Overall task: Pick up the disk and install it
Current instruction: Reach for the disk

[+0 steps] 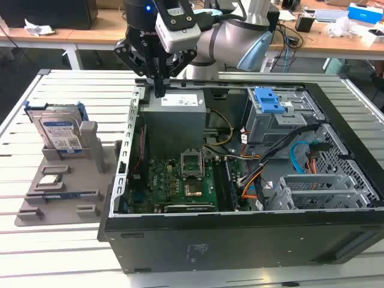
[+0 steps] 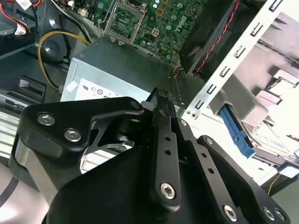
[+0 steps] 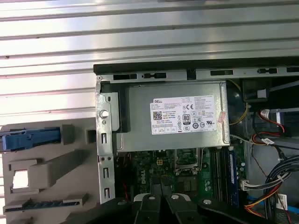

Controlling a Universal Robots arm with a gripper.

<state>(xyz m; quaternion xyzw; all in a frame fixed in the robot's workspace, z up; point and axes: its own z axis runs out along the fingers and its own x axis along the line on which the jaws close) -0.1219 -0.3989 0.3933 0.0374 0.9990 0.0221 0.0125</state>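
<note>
Exterior view: the black gripper (image 1: 159,90), jaws pressed together and empty, hangs over the power supply (image 1: 177,101) inside the computer case (image 1: 240,240). The disk (image 1: 60,133) stands upright in a grey holder (image 1: 66,180), well apart, toward the exterior view's left.

Second wrist view: the disk (image 2: 236,133) sits outside the case wall, clear of the gripper (image 2: 159,96).

First wrist view: the disk's (image 3: 30,139) blue edge shows in the holder.

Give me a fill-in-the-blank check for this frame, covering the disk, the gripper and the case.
1. The disk stands on the grey holder, ____ the computer case.
2. The gripper hangs above the power supply and holds ____.
3. The bracket around the disk is ____ in colour.
Missing words: outside; nothing; blue.
</note>
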